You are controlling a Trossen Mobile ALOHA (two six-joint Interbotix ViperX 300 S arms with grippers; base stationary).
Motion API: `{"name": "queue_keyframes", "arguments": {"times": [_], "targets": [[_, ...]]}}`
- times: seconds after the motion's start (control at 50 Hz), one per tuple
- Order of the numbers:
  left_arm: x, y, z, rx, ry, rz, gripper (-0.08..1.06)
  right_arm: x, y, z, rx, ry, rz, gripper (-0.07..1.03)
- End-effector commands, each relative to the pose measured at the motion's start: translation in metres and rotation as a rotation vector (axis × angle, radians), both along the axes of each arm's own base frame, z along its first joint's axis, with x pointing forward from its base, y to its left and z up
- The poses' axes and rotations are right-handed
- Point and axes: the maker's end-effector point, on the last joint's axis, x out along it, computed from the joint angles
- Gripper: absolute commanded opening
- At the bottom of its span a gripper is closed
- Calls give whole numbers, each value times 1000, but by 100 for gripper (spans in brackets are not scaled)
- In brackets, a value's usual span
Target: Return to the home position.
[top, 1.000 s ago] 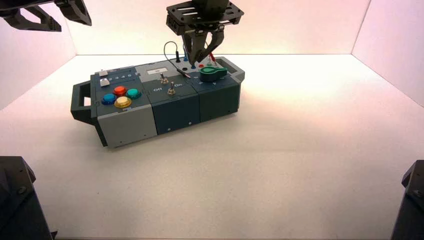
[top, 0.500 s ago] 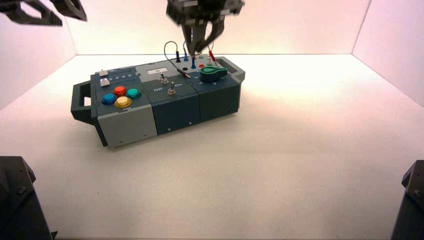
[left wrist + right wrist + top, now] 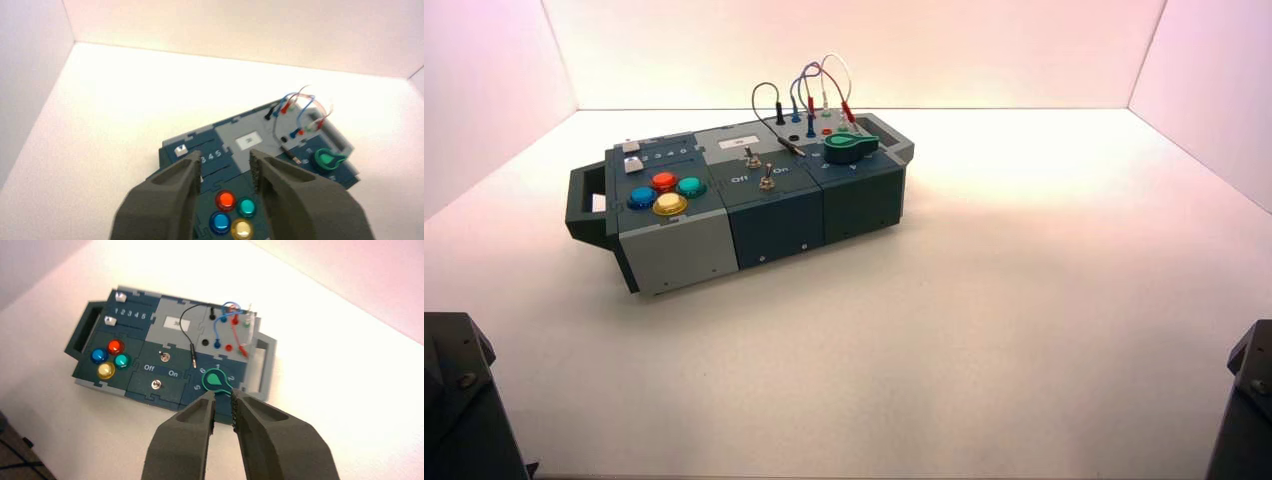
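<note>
The box (image 3: 774,215) stands on the white floor, left of centre, with four coloured buttons (image 3: 665,193), two toggle switches (image 3: 759,168), a green knob (image 3: 849,147) and plugged wires (image 3: 819,85). Neither gripper shows in the high view. My left gripper (image 3: 226,162) is open and empty, high above the box's button end (image 3: 232,212). My right gripper (image 3: 224,402) is empty, its fingers a narrow gap apart, high above the box's front edge near the green knob (image 3: 218,380). A black wire (image 3: 192,335) lies with one plug loose on the box's top.
White walls enclose the floor on the left, back and right. The dark bases of my arms sit at the near left corner (image 3: 459,400) and the near right corner (image 3: 1244,400). The box has a handle (image 3: 584,200) at its left end.
Both grippers have risen out of the high view. The right one left the wires at the box's back; the left one left the far left corner. The box has not moved.
</note>
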Motion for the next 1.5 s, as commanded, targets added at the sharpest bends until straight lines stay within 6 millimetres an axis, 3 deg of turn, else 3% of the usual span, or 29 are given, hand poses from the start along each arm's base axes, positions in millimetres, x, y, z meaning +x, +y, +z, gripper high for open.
{"name": "queue_keyframes", "arguments": {"times": [0.02,0.2,0.22,0.32,0.54,0.66,0.82,0.96,1.06,1.34,1.5], "targets": [[-13,2,20,-31,-64,14,35,-9,-37,24,51,-65,-70,14],[-30,3,29,-44,-95,17,30,-19,-87,31,78,-111,-188,8],[-34,3,29,-41,-87,16,29,-25,-108,35,86,-140,-239,6],[-37,3,27,-38,-70,14,27,-37,-139,46,103,-209,-315,1],[-38,4,27,-31,-61,12,25,-76,-182,78,147,-385,-424,0],[-39,3,30,-28,-66,8,24,-97,-195,80,165,-431,-464,-1],[-41,3,36,-23,-85,5,23,-121,-205,69,175,-423,-504,-1],[-46,4,41,-20,-105,3,11,-135,-210,62,170,-414,-517,-1],[-49,5,44,-6,-125,0,-3,-141,-214,60,160,-409,-534,-2],[-54,8,46,32,-158,2,-3,-150,-231,52,112,-421,-619,-2],[-55,8,46,33,-159,2,-3,-146,-233,32,80,-390,-624,-2]]}}
